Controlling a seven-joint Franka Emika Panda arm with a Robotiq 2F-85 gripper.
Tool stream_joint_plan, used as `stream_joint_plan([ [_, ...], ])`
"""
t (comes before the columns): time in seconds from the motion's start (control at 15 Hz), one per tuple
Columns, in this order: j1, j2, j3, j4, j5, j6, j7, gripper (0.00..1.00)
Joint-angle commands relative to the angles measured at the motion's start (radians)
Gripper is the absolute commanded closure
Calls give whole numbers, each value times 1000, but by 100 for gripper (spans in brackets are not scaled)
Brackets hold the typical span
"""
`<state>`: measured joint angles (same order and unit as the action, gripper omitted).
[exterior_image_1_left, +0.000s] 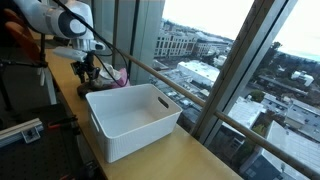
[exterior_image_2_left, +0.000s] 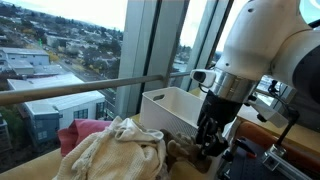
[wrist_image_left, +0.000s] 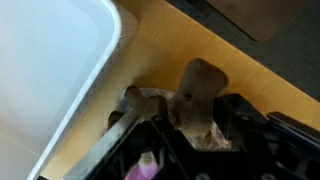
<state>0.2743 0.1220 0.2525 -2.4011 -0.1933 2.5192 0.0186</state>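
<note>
A brown plush toy (wrist_image_left: 202, 88) lies on the wooden counter (wrist_image_left: 150, 50), right beside the white bin (wrist_image_left: 50, 70). My gripper (wrist_image_left: 190, 128) stands low over it, with the black fingers on either side of the toy and pressed against its body. In an exterior view the gripper (exterior_image_2_left: 210, 146) reaches down to the counter and the toy (exterior_image_2_left: 184, 153) shows at its tips. From the far end, the gripper (exterior_image_1_left: 88, 70) hangs behind the bin (exterior_image_1_left: 140, 135). A part of the toy is hidden under the fingers.
A heap of cream cloth (exterior_image_2_left: 115, 152) with a pink cloth (exterior_image_2_left: 80, 132) lies on the counter close to the gripper. The white bin (exterior_image_2_left: 172, 106) is empty. Window glass and a rail (exterior_image_2_left: 80, 90) run along the counter's far side.
</note>
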Motion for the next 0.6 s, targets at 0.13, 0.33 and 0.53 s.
stream_joint_plan([
  [0.13, -6, -11, -15, 22, -9, -54, 20, 2],
  [0.33, -11, -27, -15, 28, 2, -70, 15, 0],
  [0.53, 0, -30, -5, 39, 0, -73, 26, 0],
])
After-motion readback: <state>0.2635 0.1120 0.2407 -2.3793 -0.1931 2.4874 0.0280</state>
